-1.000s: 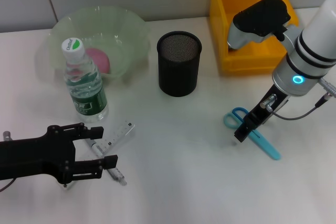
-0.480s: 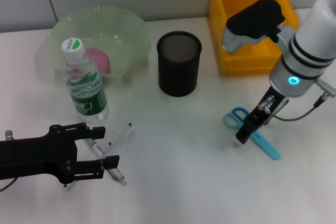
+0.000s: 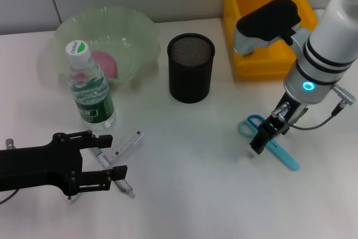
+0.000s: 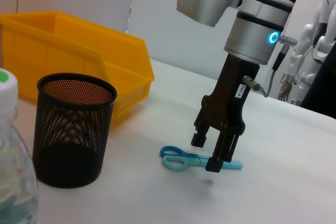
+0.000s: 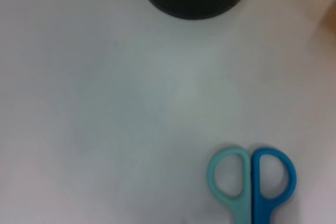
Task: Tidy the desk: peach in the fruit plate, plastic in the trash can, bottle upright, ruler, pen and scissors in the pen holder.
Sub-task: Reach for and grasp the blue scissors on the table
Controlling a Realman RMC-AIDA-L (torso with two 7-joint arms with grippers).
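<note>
Head view: our desk (image 3: pixel 190 194) carries a yellow bin (image 3: pixel 263 26), a green fruit plate (image 3: pixel 134 32) holding the peach (image 3: pixel 105 63), a black mesh pen holder (image 3: pixel 191 67) and an upright bottle (image 3: pixel 89 90). Our left gripper (image 3: pixel 109 158), fingers spread and empty, lies beside the ruler (image 3: pixel 126 143) and pen (image 3: pixel 114 178). Our right gripper (image 3: pixel 262 138) stands over the blue scissors (image 3: pixel 274 145), fingers parted astride them, not closed.
</note>
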